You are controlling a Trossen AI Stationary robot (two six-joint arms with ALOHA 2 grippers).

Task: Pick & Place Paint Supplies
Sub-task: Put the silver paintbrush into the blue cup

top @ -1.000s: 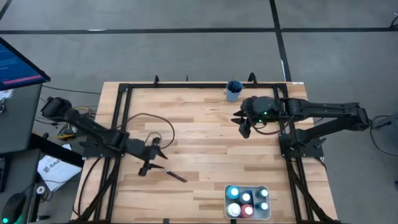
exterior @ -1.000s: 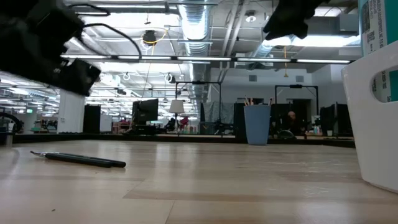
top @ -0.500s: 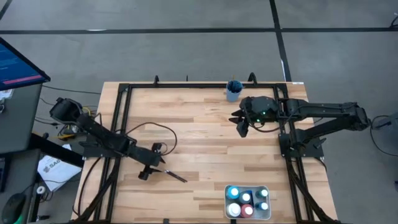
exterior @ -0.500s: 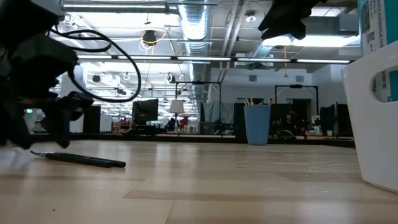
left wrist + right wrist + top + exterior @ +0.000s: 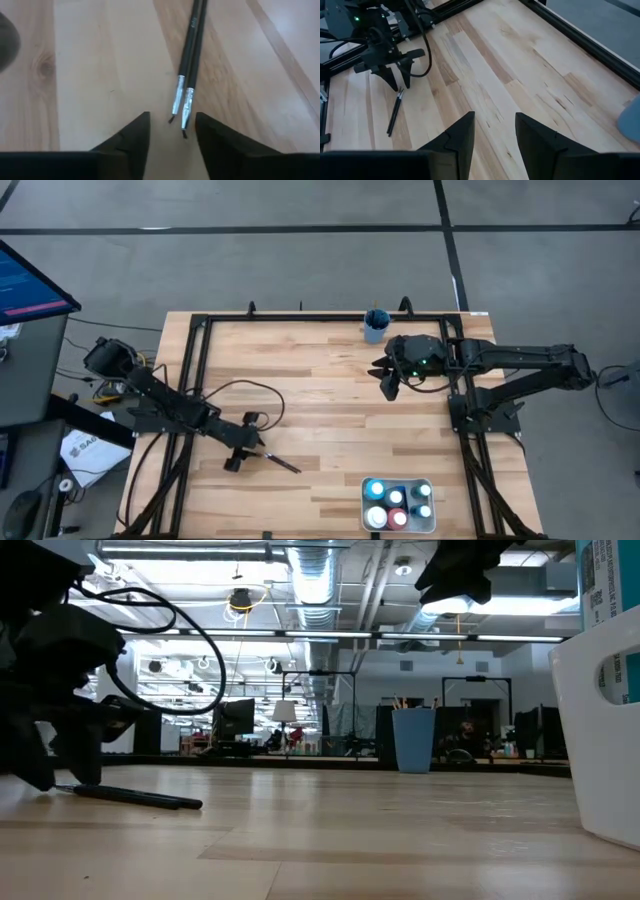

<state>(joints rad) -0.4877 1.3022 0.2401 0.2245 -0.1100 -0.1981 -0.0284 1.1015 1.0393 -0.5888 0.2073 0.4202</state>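
Observation:
Two thin dark paintbrushes (image 5: 192, 45) with pale ferrules lie flat, side by side, on the wooden table (image 5: 330, 410), also seen as brushes (image 5: 281, 463) in the high view and brushes (image 5: 135, 797) in the low view. My left gripper (image 5: 171, 131) is open and low over the table, its fingers standing on either side of the brush tips (image 5: 179, 120) without touching them; the same gripper (image 5: 245, 453) shows in the high view. My right gripper (image 5: 388, 385) hangs open above the table's far right part. Several paint bottles (image 5: 397, 502) stand in the white tray (image 5: 363, 492).
A blue cup (image 5: 376, 326) holding brushes stands at the table's far edge, close to my right gripper. The white tray sits at the near edge, right of centre, and its wall (image 5: 600, 750) fills the right side of the low view. A black frame (image 5: 300, 318) borders the table.
My left gripper has come down to the table and shifted toward the near edge, ending with its open fingers around the brush tips. The brushes have stayed where they were.

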